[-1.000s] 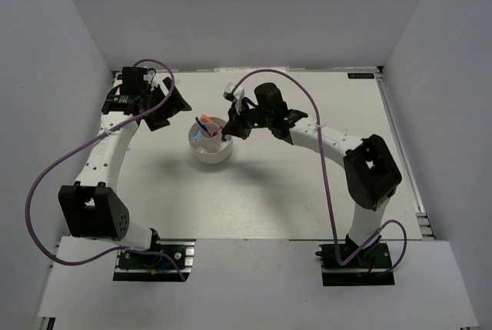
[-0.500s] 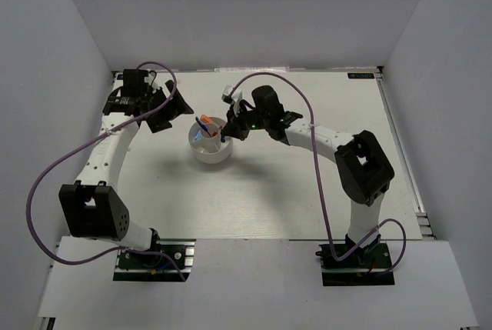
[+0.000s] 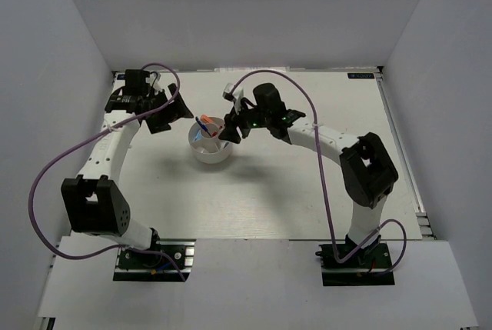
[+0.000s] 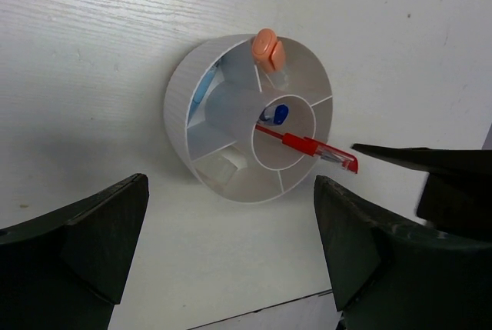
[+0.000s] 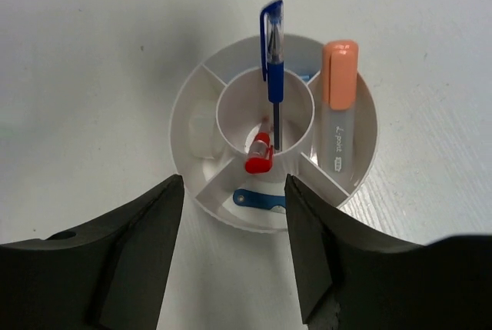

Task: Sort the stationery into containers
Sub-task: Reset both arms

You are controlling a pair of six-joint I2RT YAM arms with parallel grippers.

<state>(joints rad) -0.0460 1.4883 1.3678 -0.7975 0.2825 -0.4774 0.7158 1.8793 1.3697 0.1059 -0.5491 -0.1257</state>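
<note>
The right arm reaches in over the table with its wrist tipped down. The right gripper (image 3: pixel 231 128) (image 5: pixel 233 184) hangs just above the right edge of the round white plastic tub with inner dividing walls (image 3: pixel 207 158) (image 5: pixel 183 118) (image 4: pixel 177 107), its fingers spread and empty. Below them, the thin red pen (image 5: pixel 259 153) (image 4: pixel 307 145) and thin blue pen (image 5: pixel 273 53) stand in the central compartment, and the orange-capped white capsule-shaped piece (image 5: pixel 338 115) (image 4: pixel 267 49) and dark-blue capsule-shaped piece (image 5: pixel 257 199) lie in separate outer compartments. The left arm arches up the left side, and the left gripper (image 3: pixel 175 111) (image 4: pixel 231 184) sits just beside the tub, jaws wide apart and empty.
</note>
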